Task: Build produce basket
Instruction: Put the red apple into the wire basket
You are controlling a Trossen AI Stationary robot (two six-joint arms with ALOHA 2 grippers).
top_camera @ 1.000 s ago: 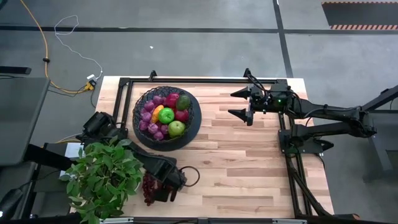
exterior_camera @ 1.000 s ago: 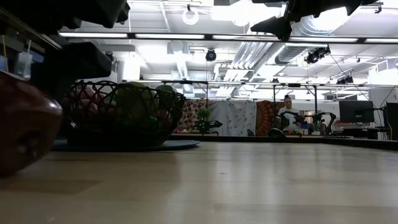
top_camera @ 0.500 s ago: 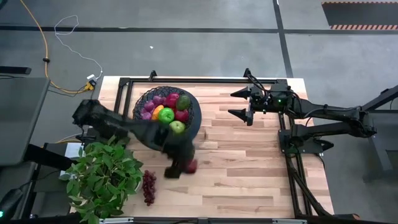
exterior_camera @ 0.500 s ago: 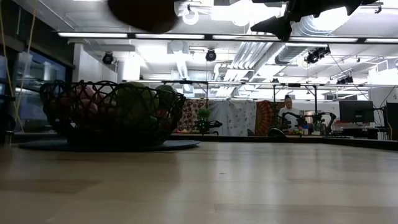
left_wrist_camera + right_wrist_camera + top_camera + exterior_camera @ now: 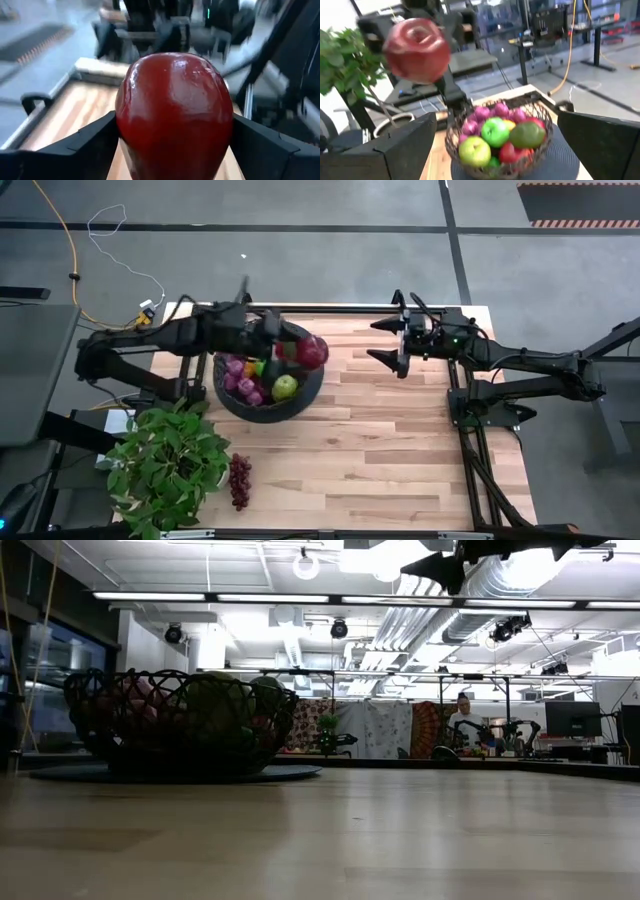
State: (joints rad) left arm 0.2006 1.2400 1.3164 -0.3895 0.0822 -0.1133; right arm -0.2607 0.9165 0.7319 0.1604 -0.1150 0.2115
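At the lower left of the high view a potted plant (image 5: 165, 465) stands with a dark grape bunch (image 5: 238, 481) lying on the table (image 5: 400, 450) just beside it. Above them, the left arm reaches in from the left edge, its left gripper (image 5: 300, 352) pinching a red pomegranate (image 5: 312, 351) between wide-set fingers over the right rim of the basket (image 5: 262, 409), which holds green apples, round purple produce and an avocado. At upper right, the right gripper (image 5: 388, 343) hangs spread and empty, facing the basket.
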